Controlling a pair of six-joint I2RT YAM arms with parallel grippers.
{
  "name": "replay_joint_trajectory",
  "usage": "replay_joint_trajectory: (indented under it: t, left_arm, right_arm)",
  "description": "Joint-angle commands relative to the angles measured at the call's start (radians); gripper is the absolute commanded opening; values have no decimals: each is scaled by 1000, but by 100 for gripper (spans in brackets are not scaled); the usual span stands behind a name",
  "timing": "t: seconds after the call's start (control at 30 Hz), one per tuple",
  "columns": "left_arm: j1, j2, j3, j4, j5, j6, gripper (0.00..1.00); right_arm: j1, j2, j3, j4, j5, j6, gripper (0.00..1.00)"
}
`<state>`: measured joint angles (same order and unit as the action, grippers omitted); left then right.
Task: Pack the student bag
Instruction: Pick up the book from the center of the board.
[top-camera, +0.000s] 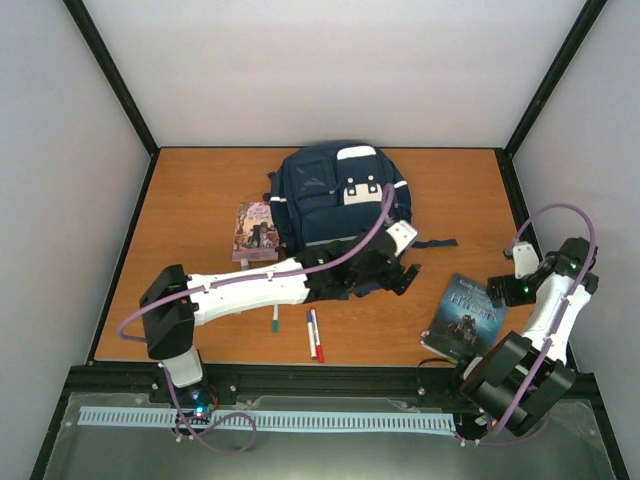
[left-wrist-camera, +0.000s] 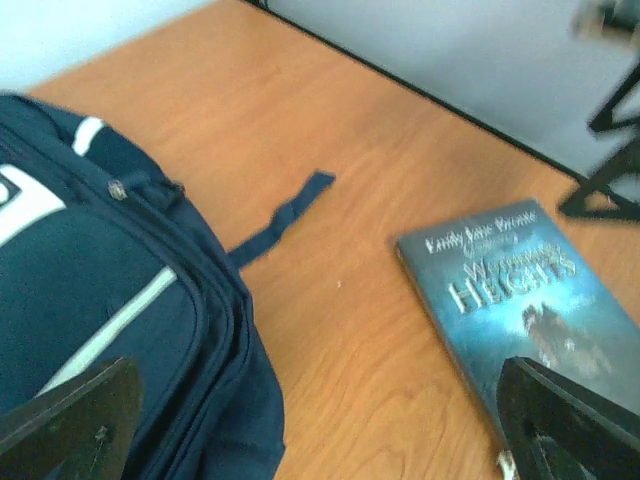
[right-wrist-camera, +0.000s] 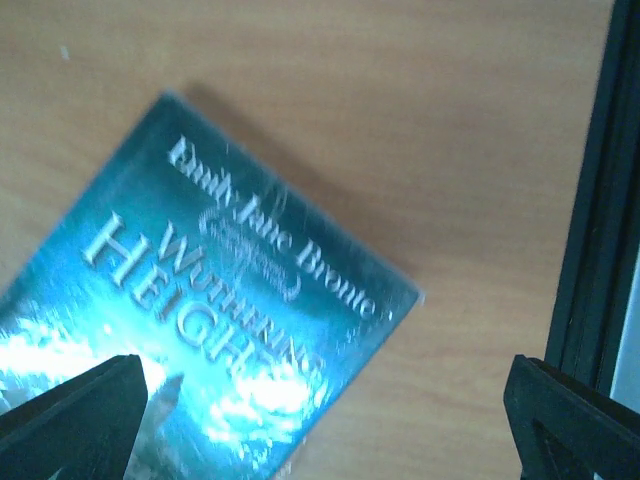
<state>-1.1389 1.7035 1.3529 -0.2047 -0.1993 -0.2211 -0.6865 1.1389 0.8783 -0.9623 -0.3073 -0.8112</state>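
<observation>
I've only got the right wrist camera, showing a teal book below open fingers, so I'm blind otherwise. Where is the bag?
Observer: The student bag lies at the far middle of the table, back and left of that book.
Operator: Where's the left arm?
Observer: The left gripper hovers open and empty at the bag's near right corner.
Operator: Anything else unpacked?
Observer: A second book lies beside the bag's left side; pens lie nearer the front edge.
</observation>
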Motion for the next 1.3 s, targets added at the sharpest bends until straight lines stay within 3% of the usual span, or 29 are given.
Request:
replay_joint_trajectory:
  t: [0.0, 0.13, 0.23, 0.6, 0.67, 0.87, 1.1, 1.27]
  left_arm:
    - [-49, 64, 178, -126, -344, -81, 100]
    - [-50, 125, 184, -104, -248, -89, 100]
    - [-50, 179, 207, -127, -161, -143, 100]
    - [-51, 233, 105, -14, 159, -219, 93]
    - [-50, 248, 108, -17, 198, -221, 93]
    - [-50, 270, 87, -16, 254, -237, 92]
    - [-50, 291, 61, 8, 311, -283, 92]
    - [-50, 298, 49, -8, 268, -324, 93]
  right_arm:
    - [-70, -40, -75, -59, 39, -156, 98]
    - [-81, 9, -107, -104, 87, -195, 83]
    - [-93, 66, -110, -144, 88, -206, 78]
    - [-99, 117, -177, -106, 174, -224, 76]
    - [-99, 145, -187, -101, 188, -228, 82]
    - [-99, 183, -218, -59, 206, -239, 86]
    - [-84, 264, -172, -46, 153, -211, 75]
    - [-12, 314, -131, -19, 116, -164, 71]
